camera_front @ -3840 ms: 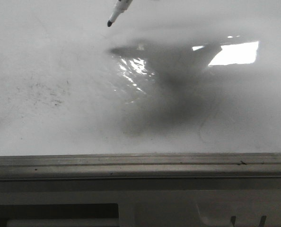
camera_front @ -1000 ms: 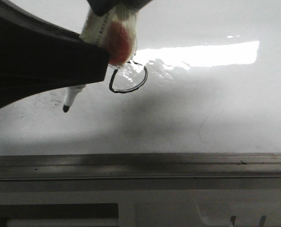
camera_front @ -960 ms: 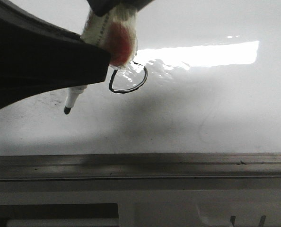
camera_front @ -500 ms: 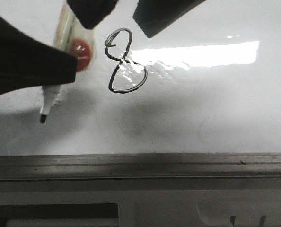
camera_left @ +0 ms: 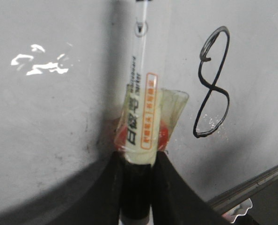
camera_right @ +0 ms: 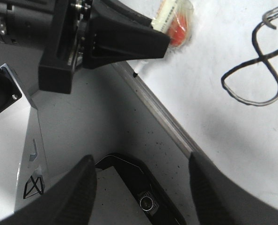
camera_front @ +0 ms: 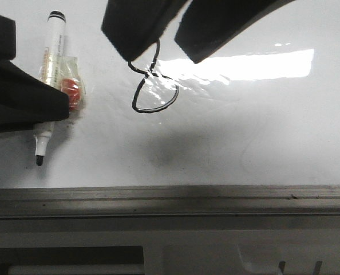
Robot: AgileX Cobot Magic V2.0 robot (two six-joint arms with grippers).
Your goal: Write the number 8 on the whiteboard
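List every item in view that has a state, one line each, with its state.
Number 8: fully drawn, both loops closed, top hidden in the front view.
Whiteboard: lying flat, smudged, marked with the 8.
Marker: uncapped, held tip down beside the 8, tip off the figure.
Left gripper: around the marker's front part.
Right gripper: open, empty.

A bright rectangular light reflection [camera_front: 256,65] is glaring on the glossy white surface, above a grey metal rail [camera_front: 170,200] that is running across the whole front view. Below the rail, a pale panel [camera_front: 204,252] with dark slots is showing. Soft grey shadow [camera_front: 176,149] is lying between reflection and rail.
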